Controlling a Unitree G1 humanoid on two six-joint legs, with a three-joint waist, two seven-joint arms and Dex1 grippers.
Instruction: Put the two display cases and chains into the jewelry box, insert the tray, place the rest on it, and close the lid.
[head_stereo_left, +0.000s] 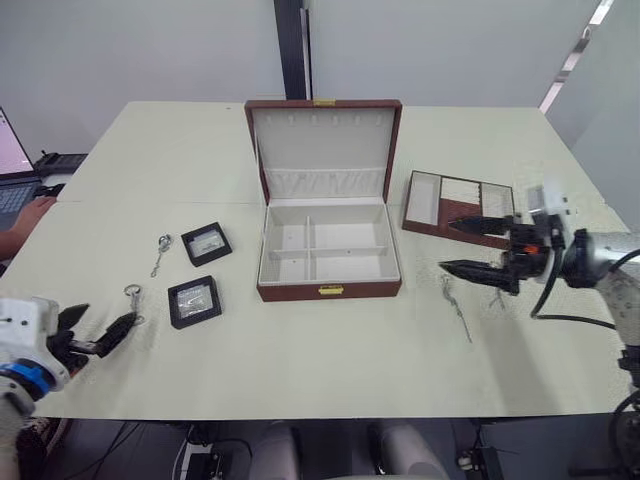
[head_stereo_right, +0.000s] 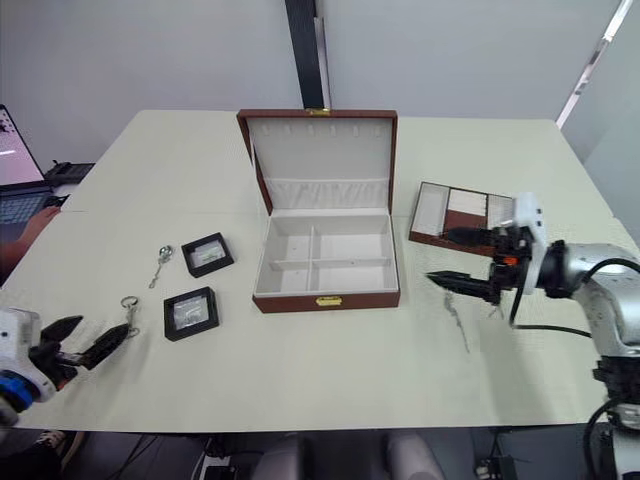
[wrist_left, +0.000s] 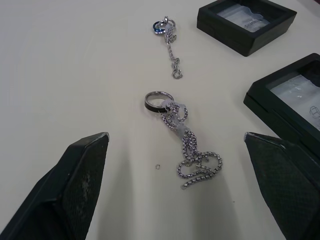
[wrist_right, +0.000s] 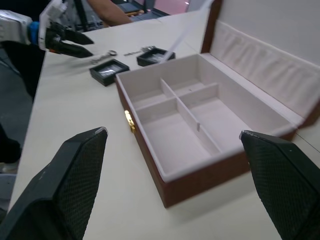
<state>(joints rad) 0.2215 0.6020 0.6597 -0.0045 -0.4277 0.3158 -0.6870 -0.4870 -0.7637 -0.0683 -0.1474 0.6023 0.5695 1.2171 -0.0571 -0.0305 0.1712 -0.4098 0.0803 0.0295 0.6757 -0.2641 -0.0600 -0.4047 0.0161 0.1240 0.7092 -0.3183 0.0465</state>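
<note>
The left gripper (head_stereo_left: 98, 335) is wide open, right beside the near chain (wrist_left: 186, 150) on the table's left. It should drop straight over the chain's bunched end, then pinch. The right gripper (head_stereo_left: 468, 245) is moving, open, right of the box (head_stereo_left: 328, 250).

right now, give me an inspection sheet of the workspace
surface: pale table, nothing spilled.
job's things: jewelry box open, compartments empty; tray to its right; two display cases to its left; two chains beside them; a third chain lies on the right.
clutter: nothing seen.
grippers: left gripper open, near chain lying between its fingers; right gripper open, holding nothing.
cables: black cable on right arm.
surroundings: laptop and a person's hand at far left.
</note>
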